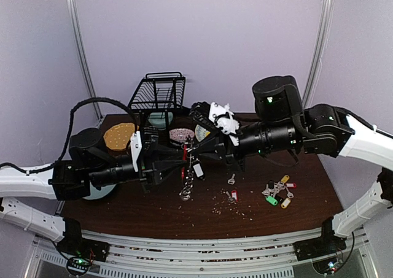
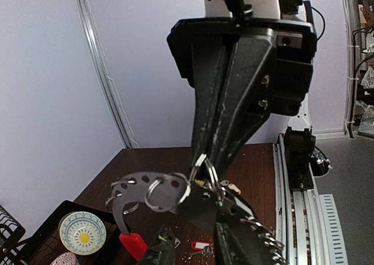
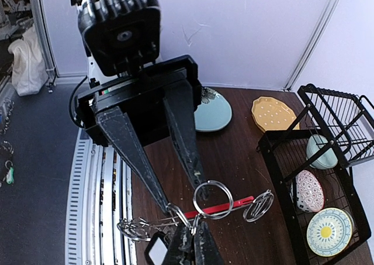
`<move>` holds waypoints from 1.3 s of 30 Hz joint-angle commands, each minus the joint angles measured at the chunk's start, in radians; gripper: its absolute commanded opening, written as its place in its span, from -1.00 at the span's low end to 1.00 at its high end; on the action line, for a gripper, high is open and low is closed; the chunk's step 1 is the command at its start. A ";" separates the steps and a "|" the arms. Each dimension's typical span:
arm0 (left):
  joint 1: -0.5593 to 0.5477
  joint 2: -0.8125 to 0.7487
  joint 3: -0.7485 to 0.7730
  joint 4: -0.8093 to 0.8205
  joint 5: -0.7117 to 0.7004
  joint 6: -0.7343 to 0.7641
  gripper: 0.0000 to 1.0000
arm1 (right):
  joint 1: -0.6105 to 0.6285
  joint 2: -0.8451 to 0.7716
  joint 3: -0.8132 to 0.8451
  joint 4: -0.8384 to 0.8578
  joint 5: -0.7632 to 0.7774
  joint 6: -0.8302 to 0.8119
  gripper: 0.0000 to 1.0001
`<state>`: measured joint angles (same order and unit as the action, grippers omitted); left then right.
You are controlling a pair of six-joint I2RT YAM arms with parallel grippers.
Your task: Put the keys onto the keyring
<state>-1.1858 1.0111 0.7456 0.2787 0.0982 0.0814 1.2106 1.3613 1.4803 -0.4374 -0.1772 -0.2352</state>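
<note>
Meeting tip to tip above the middle of the table (image 1: 153,207), the two arms work at the keyring (image 2: 153,186). The left gripper (image 3: 186,196) grasps the hoop, fingers somewhat apart around it and the red arc lowest. The right gripper (image 2: 203,155) is clenched on a thin silver piece (image 2: 199,161) at the hoop's three o'clock end; key or split ring, I cannot tell. A white-tagged key (image 1: 198,169) dangles just beneath. The other keys (image 1: 278,192) lie clustered on the table at four o'clock, well apart.
</note>
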 commanded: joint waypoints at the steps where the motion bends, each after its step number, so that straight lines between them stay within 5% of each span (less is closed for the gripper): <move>1: 0.002 0.023 0.049 -0.073 0.042 0.044 -0.51 | 0.030 0.047 0.060 -0.122 0.115 -0.076 -1.00; 13: 0.002 0.031 0.042 -0.005 0.105 0.023 -0.63 | 0.059 0.074 0.087 -0.121 0.151 -0.077 -1.00; 17: 0.002 -0.021 0.003 0.024 0.159 0.032 -0.50 | 0.059 0.067 0.088 -0.120 0.191 -0.066 -1.00; 36: 0.002 0.028 0.069 -0.005 -0.007 -0.043 -0.51 | 0.061 0.070 0.083 -0.081 0.215 -0.041 -1.00; 39: 0.002 0.039 0.075 -0.004 -0.026 -0.049 -0.63 | 0.061 0.070 0.083 -0.080 0.210 -0.042 -1.00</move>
<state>-1.1820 1.0374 0.7834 0.2523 0.1101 0.0544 1.2713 1.4281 1.5425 -0.5442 0.0265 -0.2844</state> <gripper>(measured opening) 0.215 0.008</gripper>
